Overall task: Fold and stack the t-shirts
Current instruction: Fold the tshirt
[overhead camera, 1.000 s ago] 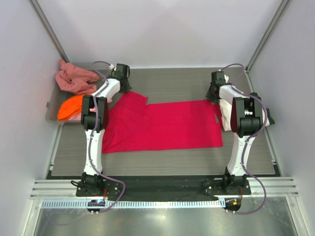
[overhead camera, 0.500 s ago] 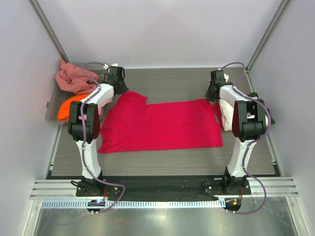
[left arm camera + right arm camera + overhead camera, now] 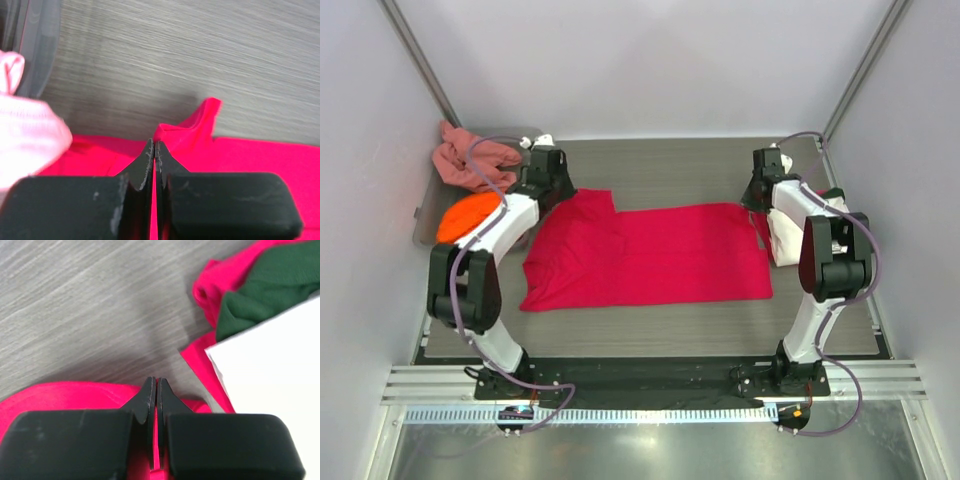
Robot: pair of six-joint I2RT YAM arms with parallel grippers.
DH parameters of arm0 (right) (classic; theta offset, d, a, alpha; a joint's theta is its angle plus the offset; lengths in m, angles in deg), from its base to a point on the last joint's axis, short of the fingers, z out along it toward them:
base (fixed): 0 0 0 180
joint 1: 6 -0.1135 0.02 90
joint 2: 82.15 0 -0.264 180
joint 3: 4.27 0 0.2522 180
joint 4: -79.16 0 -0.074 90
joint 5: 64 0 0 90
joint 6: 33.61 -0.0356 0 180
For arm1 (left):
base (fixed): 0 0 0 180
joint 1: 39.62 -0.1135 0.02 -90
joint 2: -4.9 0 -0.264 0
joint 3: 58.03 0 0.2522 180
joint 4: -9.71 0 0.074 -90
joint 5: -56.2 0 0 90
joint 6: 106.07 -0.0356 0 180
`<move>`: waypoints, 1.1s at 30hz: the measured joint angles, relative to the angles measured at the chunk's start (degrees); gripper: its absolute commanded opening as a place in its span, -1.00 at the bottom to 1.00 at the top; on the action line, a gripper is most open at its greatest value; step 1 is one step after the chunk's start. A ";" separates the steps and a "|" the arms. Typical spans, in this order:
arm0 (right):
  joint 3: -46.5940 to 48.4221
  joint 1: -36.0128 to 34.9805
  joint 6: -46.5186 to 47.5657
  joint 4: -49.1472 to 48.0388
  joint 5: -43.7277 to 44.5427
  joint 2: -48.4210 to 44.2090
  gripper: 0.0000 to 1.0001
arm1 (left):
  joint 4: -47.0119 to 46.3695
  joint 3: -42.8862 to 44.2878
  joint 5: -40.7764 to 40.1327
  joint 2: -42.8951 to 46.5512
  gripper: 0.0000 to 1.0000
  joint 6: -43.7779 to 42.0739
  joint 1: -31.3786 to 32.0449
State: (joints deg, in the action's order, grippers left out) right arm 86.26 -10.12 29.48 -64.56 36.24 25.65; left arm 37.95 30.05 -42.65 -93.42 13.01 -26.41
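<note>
The crimson-red t-shirt (image 3: 650, 255) lies spread across the middle of the table. My left gripper (image 3: 552, 188) is at its far left corner, shut on the red cloth, which shows between the closed tips in the left wrist view (image 3: 154, 146). My right gripper (image 3: 756, 200) is at the far right corner, shut on the red edge (image 3: 156, 384). A cream shirt (image 3: 784, 232) lies on a dark green one (image 3: 265, 285) by the right arm. Salmon-pink (image 3: 468, 160) and orange (image 3: 466, 216) shirts sit in the bin. Light pink cloth (image 3: 25, 132) shows beside the left gripper.
The clear grey plastic bin (image 3: 424, 218) stands at the far left against the wall; its rim also shows in the left wrist view (image 3: 31, 45). White walls close in the back and both sides. Bare grey table (image 3: 670, 170) lies beyond the shirt.
My left arm's elbow has swung out to the left and its gripper has moved up and sideways, lifting the shirt's corner. The right gripper has barely moved.
</note>
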 measured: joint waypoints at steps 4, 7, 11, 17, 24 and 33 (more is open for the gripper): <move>-1.86 0.00 -0.17 0.11 0.76 -1.79 -0.97 | -1.40 -5.33 -1.01 7.04 -1.00 0.02 1.49; -2.58 0.00 -0.11 0.48 1.68 -3.52 -0.98 | -1.90 -9.42 -1.73 11.26 -1.00 0.02 1.90; -2.69 0.00 0.09 1.01 3.06 -5.97 -0.98 | -1.79 -15.34 -3.89 17.22 -1.00 0.02 1.90; -4.44 0.00 0.15 1.38 3.80 -8.59 -0.98 | -1.92 -21.90 -7.32 26.95 -1.00 0.26 3.28; -7.58 0.00 0.13 2.10 4.90 -9.03 -0.97 | -1.75 -26.73 -9.99 35.04 -1.00 0.52 5.38; -11.21 0.00 0.00 2.08 5.73 -13.73 -0.98 | 0.96 -31.19 -12.83 44.81 -1.00 1.79 8.70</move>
State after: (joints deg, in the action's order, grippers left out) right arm 75.05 -10.12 29.48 -62.48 41.97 11.93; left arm 38.91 -1.14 -55.48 -48.62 14.80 -17.71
